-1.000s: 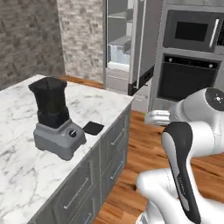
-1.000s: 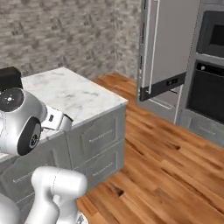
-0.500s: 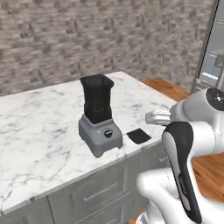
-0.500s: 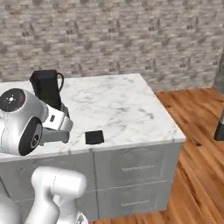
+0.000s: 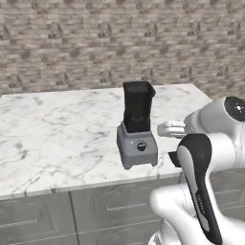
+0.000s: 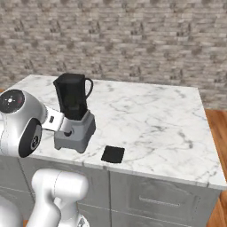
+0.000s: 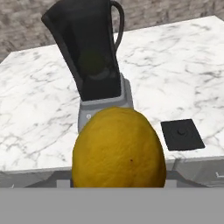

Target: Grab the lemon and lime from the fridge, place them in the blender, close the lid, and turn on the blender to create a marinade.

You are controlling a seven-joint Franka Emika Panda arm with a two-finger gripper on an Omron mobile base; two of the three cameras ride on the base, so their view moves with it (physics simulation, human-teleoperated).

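Hand view: the lemon [image 7: 119, 148] filled the lower centre of the frame, right up against the camera; I read it as held in the jaws, which stood fairly wide around it, though the fingertips themselves were hidden behind the fruit. Above it, at upper centre, stood the blender [image 7: 97, 65], jar open at the top, with a dim green shape inside the jar, probably the lime [image 7: 91, 63]; I could not confirm it. The lid [image 7: 182, 134] lay flat on the marble surface [image 7: 175, 70] at right centre, just beside the blender base and apart from it. In the right base view the lid [image 6: 112, 154] sat near the surface's front edge, lower centre.
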